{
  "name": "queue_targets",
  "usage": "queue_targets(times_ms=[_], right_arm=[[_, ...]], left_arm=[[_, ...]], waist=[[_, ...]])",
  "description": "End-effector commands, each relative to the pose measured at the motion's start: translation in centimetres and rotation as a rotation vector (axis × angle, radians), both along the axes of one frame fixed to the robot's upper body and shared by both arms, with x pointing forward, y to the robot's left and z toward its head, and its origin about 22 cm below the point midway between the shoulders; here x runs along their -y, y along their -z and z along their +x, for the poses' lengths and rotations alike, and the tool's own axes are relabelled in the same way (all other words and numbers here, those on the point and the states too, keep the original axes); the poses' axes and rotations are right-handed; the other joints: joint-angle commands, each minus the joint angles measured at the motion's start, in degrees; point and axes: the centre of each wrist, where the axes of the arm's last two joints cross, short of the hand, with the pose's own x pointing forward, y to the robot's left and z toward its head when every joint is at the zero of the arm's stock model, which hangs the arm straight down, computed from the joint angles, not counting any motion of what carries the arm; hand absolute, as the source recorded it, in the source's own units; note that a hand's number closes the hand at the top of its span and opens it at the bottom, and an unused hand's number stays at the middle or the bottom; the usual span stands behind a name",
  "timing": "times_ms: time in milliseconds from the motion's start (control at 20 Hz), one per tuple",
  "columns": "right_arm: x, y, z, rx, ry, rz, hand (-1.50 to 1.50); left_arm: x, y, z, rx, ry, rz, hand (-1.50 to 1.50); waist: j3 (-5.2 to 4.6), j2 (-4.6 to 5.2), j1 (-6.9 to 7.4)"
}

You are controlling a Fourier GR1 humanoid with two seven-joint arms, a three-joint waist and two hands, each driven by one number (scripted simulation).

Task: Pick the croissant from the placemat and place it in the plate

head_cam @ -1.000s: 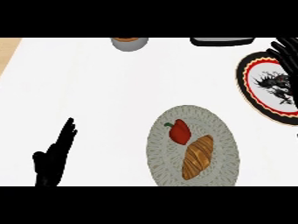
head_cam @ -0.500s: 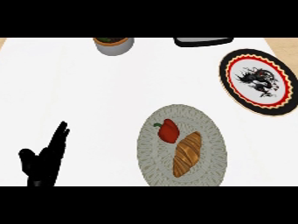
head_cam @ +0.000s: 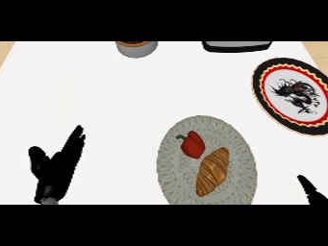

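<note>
A golden-brown croissant (head_cam: 213, 171) lies on the round grey woven placemat (head_cam: 172, 168) at the lower middle, with a red bell pepper (head_cam: 193, 144) just above it on the same mat. The plate (head_cam: 260, 91), white with a black dragon and a red and black rim, lies at the upper right with nothing on it. My left hand (head_cam: 55, 166) rests open at the lower left, fingers pointing up, well away from the mat. Only a dark tip of my right hand (head_cam: 312, 192) shows at the lower right corner, right of the mat and touching nothing.
A grey plant pot stands at the far edge, left of centre. A dark flat object (head_cam: 237, 45) lies at the far edge on the right. Wooden surface shows past the white counter (head_cam: 88, 96) at both top corners.
My right hand has drawn back from over the plate, down the right side to the lower right corner. The plate now shows whole. The croissant and pepper stay on the mat.
</note>
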Motion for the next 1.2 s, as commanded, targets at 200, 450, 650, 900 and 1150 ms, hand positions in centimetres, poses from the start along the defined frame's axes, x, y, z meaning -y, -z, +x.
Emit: queue_targets(times_ms=[200, 450, 650, 900, 1150], right_arm=[[-2.1, -1.4, -6.8, -0.465, -0.131, -0.047, -1.50], [-3.9, -4.2, -5.8, -0.589, -0.109, -0.099, -1.50], [-6.1, -5.9, -5.0, -0.694, -0.073, -0.096, -1.50], [-10.6, -6.4, -0.8, -0.732, -0.068, -0.122, -1.50], [-14.0, -4.1, 3.1, -0.846, -0.105, -0.095, -1.50]], left_arm=[[0.7, -0.6, 0.9, 0.003, 0.046, 0.014, 0.00], [1.6, -1.3, 1.7, 0.009, 0.069, 0.000, 0.00], [2.9, -1.3, 1.9, 0.018, 0.068, -0.005, 0.00], [2.5, -0.3, 2.6, -0.008, 0.068, 0.000, 0.00], [2.4, -1.0, 2.7, 0.007, 0.068, -0.019, 0.00]], waist=[[-0.38, 0.97, 2.60], [-0.21, 1.08, 4.35], [-0.14, 0.91, 4.44], [-0.05, 0.81, 4.17], [0.09, 0.56, 3.59]])
